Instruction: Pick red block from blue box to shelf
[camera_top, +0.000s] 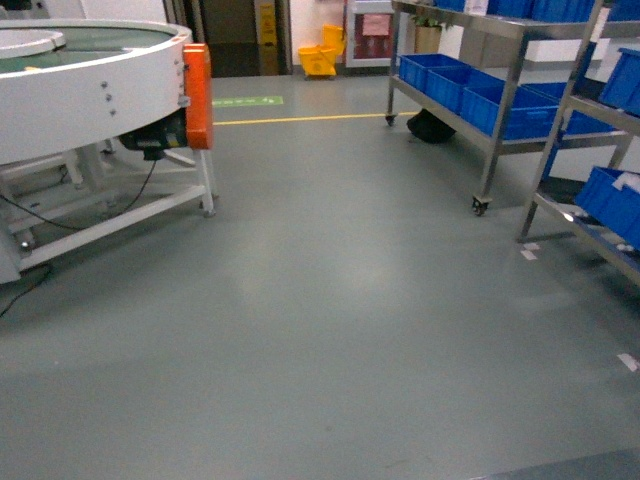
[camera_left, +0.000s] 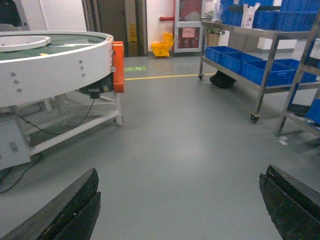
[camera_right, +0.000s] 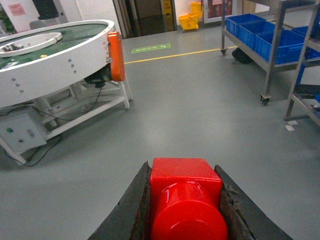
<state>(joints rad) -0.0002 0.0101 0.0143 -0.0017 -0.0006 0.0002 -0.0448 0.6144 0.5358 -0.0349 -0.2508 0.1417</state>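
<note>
The right pincer grips the red block between its closed fingers above grey floor. The left pincer gapes wide, empty. The steel shelf stands ahead right.

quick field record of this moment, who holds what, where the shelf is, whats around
right gripper: shut on the red block, held between both fingers
left gripper: open, nothing between its fingers
shelf: ahead on the right, steel rack on castors
on shelf: blue crates
blue box: several on the shelf
left side: white round table with an orange panel
background: yellow mop bucket, yellow floor line
</note>
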